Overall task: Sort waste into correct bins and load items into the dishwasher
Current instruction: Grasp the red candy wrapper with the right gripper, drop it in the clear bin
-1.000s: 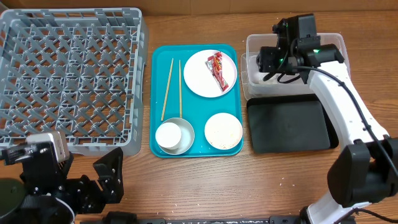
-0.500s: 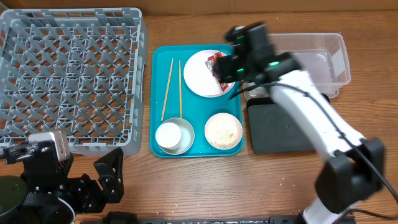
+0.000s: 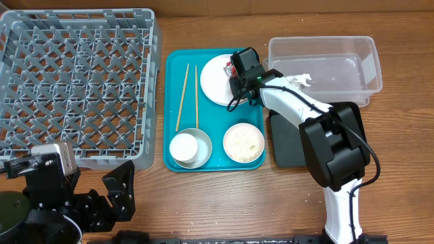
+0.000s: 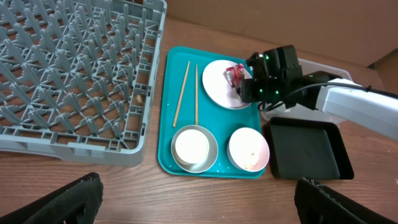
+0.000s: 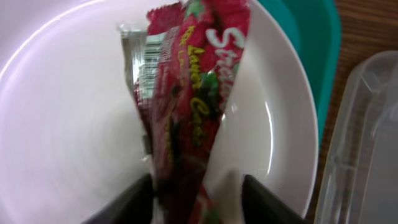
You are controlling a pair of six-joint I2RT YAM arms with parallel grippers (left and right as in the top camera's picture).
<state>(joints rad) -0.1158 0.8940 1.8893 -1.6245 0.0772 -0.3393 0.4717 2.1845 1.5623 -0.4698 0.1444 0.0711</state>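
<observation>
The red snack wrapper (image 5: 186, 106) lies on the round white plate (image 5: 68, 112) at the back of the teal tray. My right gripper (image 5: 196, 202) is down over it, closing. The wrapper runs between its fingers: the left one touches it, and bare plate shows before the right one. In the overhead view the right gripper (image 3: 239, 73) hides most of the wrapper (image 3: 234, 65). A crumpled white paper scrap (image 3: 299, 80) lies in the clear tub (image 3: 352, 47). My left gripper (image 4: 199, 208) hangs wide open over bare wood, near the table's front edge.
The teal tray (image 3: 254, 163) also carries two chopsticks (image 3: 183, 95), a white cup (image 3: 184, 146) in a grey-blue bowl (image 3: 204, 146) and a pink bowl (image 3: 243, 142) with rice. The grey dish rack (image 3: 74, 81) stands at the left. The black tray (image 3: 298, 146) lies before the tub.
The right arm swung left from the clear tub to the plate and came down over the wrapper, its jaws narrowing. The paper scrap now lies in the tub. The left arm stayed still.
</observation>
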